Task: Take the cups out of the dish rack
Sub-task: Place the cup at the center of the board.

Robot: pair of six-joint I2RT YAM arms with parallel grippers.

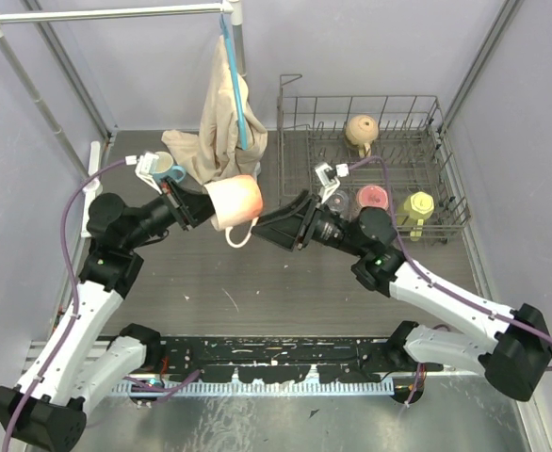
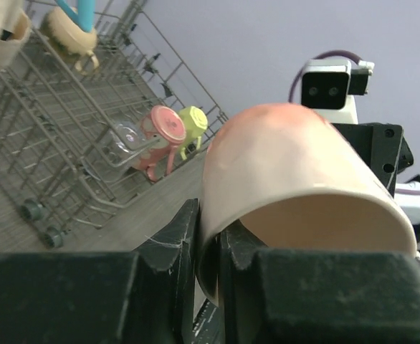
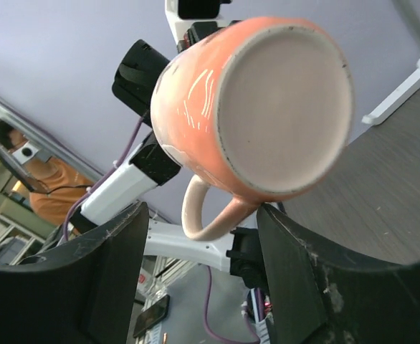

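Observation:
My left gripper (image 1: 202, 207) (image 2: 210, 244) is shut on the rim of a salmon pink mug (image 1: 236, 201) (image 2: 296, 179), one finger inside and one outside. The mug hangs sideways above the table, left of the dish rack (image 1: 443, 160) (image 2: 52, 107). Facing the mug's base (image 3: 282, 100), my right gripper (image 1: 268, 226) (image 3: 203, 215) stands open with its fingers either side of the cream handle, not gripping it. In the rack sit a tan mug (image 1: 361, 129), a pink mug (image 1: 372, 198) (image 2: 163, 132), a yellow-green mug (image 1: 417, 205) (image 2: 193, 122) and a clear glass (image 1: 335, 201).
A light blue mug (image 1: 168, 169) stands on the table at the back left, beside my left arm. A beige cloth (image 1: 221, 132) hangs from a rail down to the table between that mug and the rack. Pale lavender walls close in both sides.

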